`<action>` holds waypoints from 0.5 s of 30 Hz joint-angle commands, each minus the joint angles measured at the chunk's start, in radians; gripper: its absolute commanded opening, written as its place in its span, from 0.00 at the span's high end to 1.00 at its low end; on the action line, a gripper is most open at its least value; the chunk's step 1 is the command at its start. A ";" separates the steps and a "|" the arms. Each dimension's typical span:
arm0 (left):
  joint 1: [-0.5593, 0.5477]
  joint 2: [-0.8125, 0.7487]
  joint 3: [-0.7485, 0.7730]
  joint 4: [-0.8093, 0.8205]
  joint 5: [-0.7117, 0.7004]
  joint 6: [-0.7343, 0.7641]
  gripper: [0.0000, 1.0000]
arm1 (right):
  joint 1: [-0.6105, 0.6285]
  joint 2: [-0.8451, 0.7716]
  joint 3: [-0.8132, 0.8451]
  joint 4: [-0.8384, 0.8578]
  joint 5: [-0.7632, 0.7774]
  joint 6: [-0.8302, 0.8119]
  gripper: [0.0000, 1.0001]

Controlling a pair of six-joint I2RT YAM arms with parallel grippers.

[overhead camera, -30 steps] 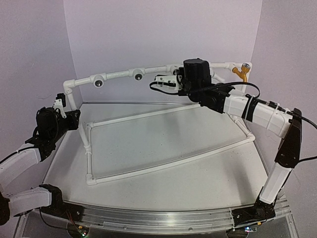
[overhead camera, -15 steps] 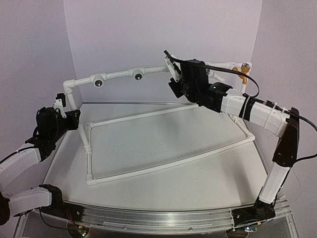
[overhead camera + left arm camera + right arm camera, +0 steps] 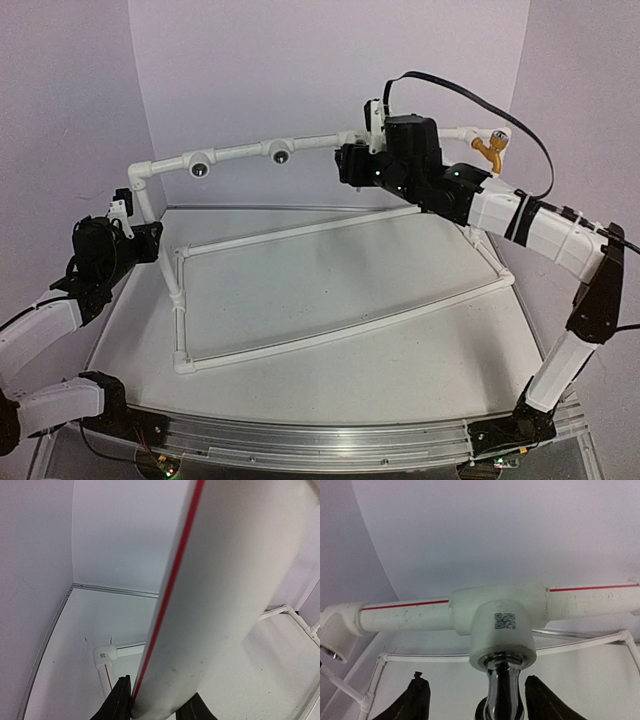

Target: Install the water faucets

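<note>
We see the silver-grey faucet (image 3: pixel 503 692) seated in the downward mouth of a white tee fitting (image 3: pixel 500 617) on the upper rail of the white pipe frame (image 3: pixel 240 152), which runs above the far edge of the worktop (image 3: pixel 330 290). In the right wrist view, the right gripper (image 3: pixel 476 679) sits just below that tee with its jaws spread wide. One dark finger (image 3: pixel 417 700) stands to each side of the faucet's shiny neck, with a clear gap on both sides, so we judge that neither touches it and nothing is held. From above, the right arm reaches across to the middle of the rail, its wrist close under the pipe. The orange-yellow faucet (image 3: pixel 488 148) sits at the right end of the same rail, near the worktop's far right corner and well apart from the right gripper. Two open tee fittings (image 3: pixel 200 166) with dark round holes show on the left half of the rail. Towards the worktop's far left corner, the left gripper (image 3: pixel 156 707) is closed narrowly on an upright post of the frame, and its wrist view shows the red-striped pipe pinched between both fingers.
</note>
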 commanded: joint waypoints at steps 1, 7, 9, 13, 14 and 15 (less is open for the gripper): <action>-0.024 0.011 0.003 -0.100 0.146 -0.155 1.00 | 0.010 -0.163 -0.030 0.027 -0.196 -0.207 0.17; -0.023 0.010 0.004 -0.100 0.150 -0.157 1.00 | 0.010 -0.173 0.084 -0.143 -0.118 -0.286 0.15; -0.024 0.012 0.006 -0.100 0.145 -0.156 1.00 | 0.010 -0.163 0.087 -0.152 -0.089 -0.244 0.17; -0.023 0.016 0.010 -0.101 0.151 -0.155 1.00 | 0.010 -0.124 0.087 -0.156 -0.072 -0.123 0.23; -0.024 0.017 0.010 -0.100 0.153 -0.155 1.00 | 0.009 -0.114 0.088 -0.156 -0.038 -0.098 0.25; -0.024 0.017 0.010 -0.100 0.154 -0.156 1.00 | 0.009 -0.103 0.088 -0.156 0.005 -0.073 0.26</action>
